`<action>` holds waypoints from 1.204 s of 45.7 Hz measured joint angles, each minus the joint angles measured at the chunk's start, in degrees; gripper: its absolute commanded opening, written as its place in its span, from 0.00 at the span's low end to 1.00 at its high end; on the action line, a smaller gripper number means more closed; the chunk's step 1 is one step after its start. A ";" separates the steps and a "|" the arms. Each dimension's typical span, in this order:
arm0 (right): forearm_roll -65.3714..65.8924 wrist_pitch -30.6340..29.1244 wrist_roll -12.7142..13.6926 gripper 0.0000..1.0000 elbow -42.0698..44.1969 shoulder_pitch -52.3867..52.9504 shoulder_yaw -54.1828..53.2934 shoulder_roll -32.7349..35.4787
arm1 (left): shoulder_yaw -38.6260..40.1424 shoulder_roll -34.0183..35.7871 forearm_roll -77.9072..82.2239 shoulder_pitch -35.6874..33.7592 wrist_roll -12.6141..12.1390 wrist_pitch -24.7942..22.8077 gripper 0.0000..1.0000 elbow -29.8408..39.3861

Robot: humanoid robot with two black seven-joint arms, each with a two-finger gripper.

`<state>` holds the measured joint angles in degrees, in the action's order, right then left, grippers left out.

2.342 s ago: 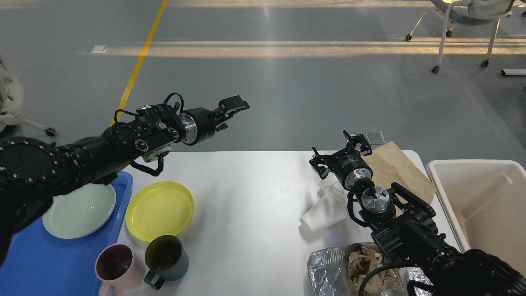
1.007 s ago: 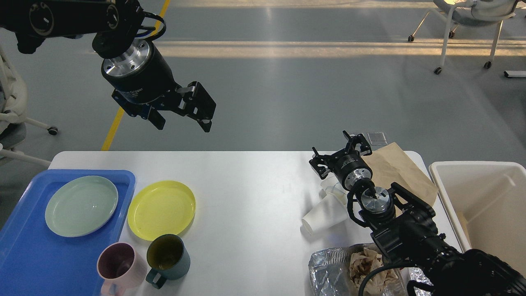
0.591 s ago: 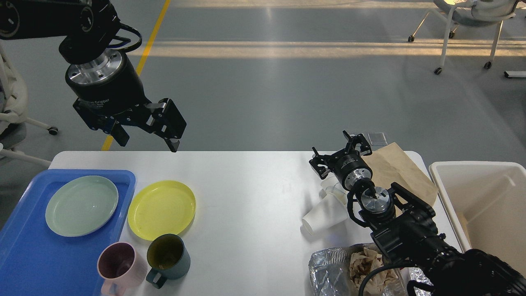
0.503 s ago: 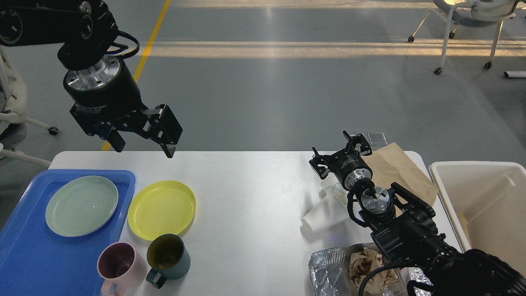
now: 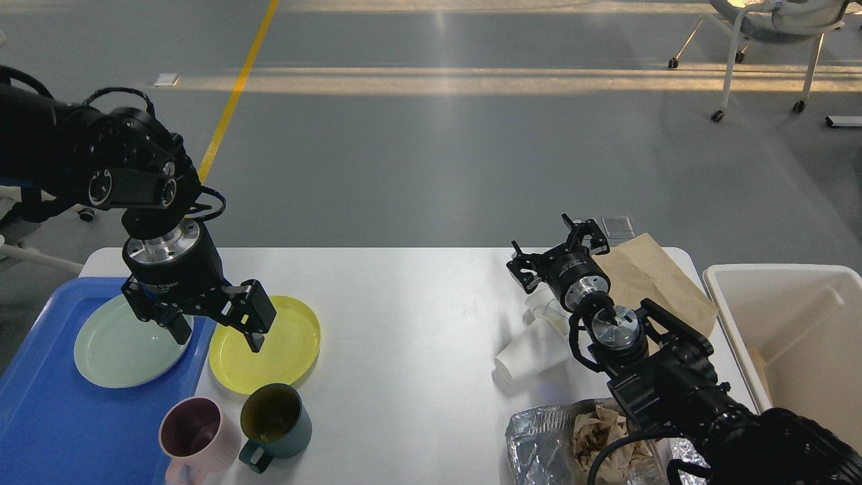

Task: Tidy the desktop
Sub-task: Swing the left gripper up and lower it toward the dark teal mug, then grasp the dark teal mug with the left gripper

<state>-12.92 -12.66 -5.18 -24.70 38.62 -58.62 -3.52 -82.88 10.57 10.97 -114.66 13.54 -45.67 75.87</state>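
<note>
The white desktop [image 5: 411,316] carries dishes on its left and rubbish on its right. My left gripper [image 5: 217,335] points down, open, with one finger over the pale green plate [image 5: 111,353] and the other over the left part of the yellow plate [image 5: 283,350]; nothing is between its fingers. My right gripper [image 5: 556,248] hovers open and empty at the table's far right, just beyond the tipped white paper cups [image 5: 532,350] and beside the brown paper bag [image 5: 650,276].
The green plate lies on a blue tray [image 5: 40,424]. A pink mug [image 5: 192,431] and a dark green mug [image 5: 275,417] stand at the front left. Crumpled foil with paper [image 5: 572,438] lies front right. A cream bin [image 5: 801,330] stands off the right edge.
My left arm swung from reaching out above the floor to pointing down, then lowered its open gripper to above the gap between the two plates. The right arm has not moved.
</note>
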 measured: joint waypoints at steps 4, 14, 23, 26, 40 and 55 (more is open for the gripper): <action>0.00 0.00 0.00 1.00 0.00 0.01 0.00 0.00 | -0.08 -0.09 0.01 2.64 0.01 2.22 0.99 -0.28; 0.00 0.00 0.00 1.00 0.00 0.04 0.00 0.00 | -0.10 -0.68 0.02 9.41 0.19 8.37 0.99 -3.57; 0.00 0.00 0.00 1.00 0.00 0.03 0.00 0.00 | -0.10 -1.97 1.85 14.46 0.11 13.18 0.98 -5.05; 0.00 0.00 0.00 1.00 0.00 0.03 0.00 0.00 | -0.10 -2.60 3.44 15.79 0.09 14.93 0.98 -5.09; 0.00 0.00 0.00 1.00 0.00 -0.01 0.00 0.00 | 0.86 -3.80 7.62 19.92 0.00 23.15 0.96 -5.18; 0.00 0.00 0.00 1.00 0.00 -0.01 -0.01 0.00 | 2.13 -4.85 11.02 22.51 0.00 29.09 0.46 -5.22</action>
<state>-12.92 -12.66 -5.19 -24.70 38.61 -58.63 -3.52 -80.74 5.72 22.00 -92.15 13.54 -16.58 70.65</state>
